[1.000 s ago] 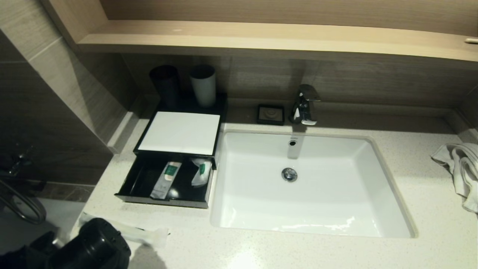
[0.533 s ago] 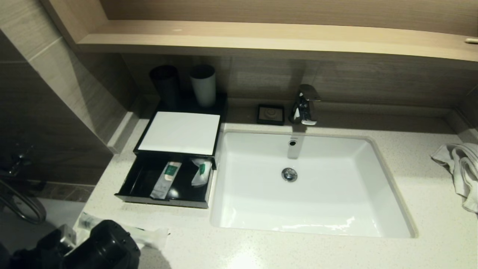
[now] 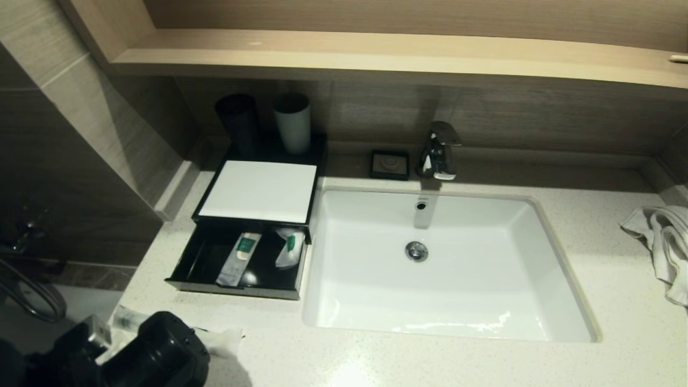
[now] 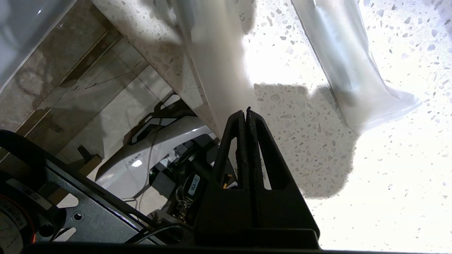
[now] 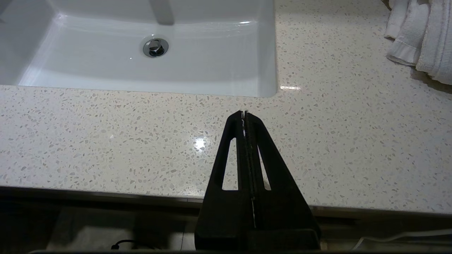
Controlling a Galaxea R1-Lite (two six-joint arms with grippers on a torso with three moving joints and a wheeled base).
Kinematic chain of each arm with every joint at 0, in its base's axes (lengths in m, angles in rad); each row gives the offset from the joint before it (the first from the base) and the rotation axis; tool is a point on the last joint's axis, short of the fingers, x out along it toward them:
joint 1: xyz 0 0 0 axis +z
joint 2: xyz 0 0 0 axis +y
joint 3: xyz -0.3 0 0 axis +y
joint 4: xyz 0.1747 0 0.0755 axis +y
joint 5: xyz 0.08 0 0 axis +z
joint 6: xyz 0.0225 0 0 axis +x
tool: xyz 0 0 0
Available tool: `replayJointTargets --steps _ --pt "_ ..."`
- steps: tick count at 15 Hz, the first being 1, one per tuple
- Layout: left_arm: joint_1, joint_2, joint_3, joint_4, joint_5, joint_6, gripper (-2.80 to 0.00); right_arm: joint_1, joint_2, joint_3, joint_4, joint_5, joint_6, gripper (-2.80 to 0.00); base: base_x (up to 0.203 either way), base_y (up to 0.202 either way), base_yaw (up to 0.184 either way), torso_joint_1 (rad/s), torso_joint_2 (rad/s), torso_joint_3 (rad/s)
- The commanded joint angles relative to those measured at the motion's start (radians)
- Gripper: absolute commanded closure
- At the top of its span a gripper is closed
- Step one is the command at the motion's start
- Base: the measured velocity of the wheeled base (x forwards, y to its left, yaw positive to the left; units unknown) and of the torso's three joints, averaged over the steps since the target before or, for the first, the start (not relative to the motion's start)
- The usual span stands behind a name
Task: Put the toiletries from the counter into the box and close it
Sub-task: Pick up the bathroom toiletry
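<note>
The black box [image 3: 258,191] with a white top stands left of the basin, its drawer [image 3: 201,260] pulled open. Two toiletries with green labels lie inside, one long [image 3: 240,258] and one crumpled [image 3: 289,248]. Two long slim packets [image 4: 215,63] [image 4: 349,70] lie on the counter [image 3: 430,360] near its front left corner. One of them overhangs the edge. My left gripper [image 4: 246,112] is shut right over that overhanging packet, which shows behind its fingers. In the head view the left arm [image 3: 156,349] covers part of the packets [image 3: 223,341]. My right gripper [image 5: 243,113] is shut and empty above the counter's front edge.
A white basin [image 3: 446,269] with a chrome faucet [image 3: 438,150] fills the middle. A small black soap dish [image 3: 389,164] and two tall cups [image 3: 293,123] stand at the back. A towel [image 3: 664,242] lies at the far right. A wooden shelf [image 3: 376,51] runs overhead.
My left arm has moved right and a little forward over the packets at the counter's front left corner. The packets and the drawer have not moved.
</note>
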Motion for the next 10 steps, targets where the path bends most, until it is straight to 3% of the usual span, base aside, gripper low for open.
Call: replayJointTargets --steps 1,4,5,10 --pt "-0.023 0.004 0.0 0.002 0.003 -0.029 0.0 0.0 0.0 0.0 0.0 0.0 0.0 0.0 0.0 0.0 0.0 0.0 0.0 0.0" --pt "-0.034 0.024 -0.001 0.002 0.004 -0.068 0.0 -0.001 0.0 0.0 0.0 0.0 0.0 0.0 0.0 0.0 0.0 0.0 0.0 0.0" --pt "-0.046 0.027 -0.001 0.003 0.004 -0.089 -2.8 0.0 0.0 0.0 0.0 0.0 0.0 0.0 0.0 0.0 0.0 0.0 0.0 0.0" --pt "-0.063 0.036 -0.002 0.002 0.004 -0.135 -2.8 0.0 0.0 0.0 0.0 0.0 0.0 0.0 0.0 0.0 0.0 0.0 0.0 0.0"
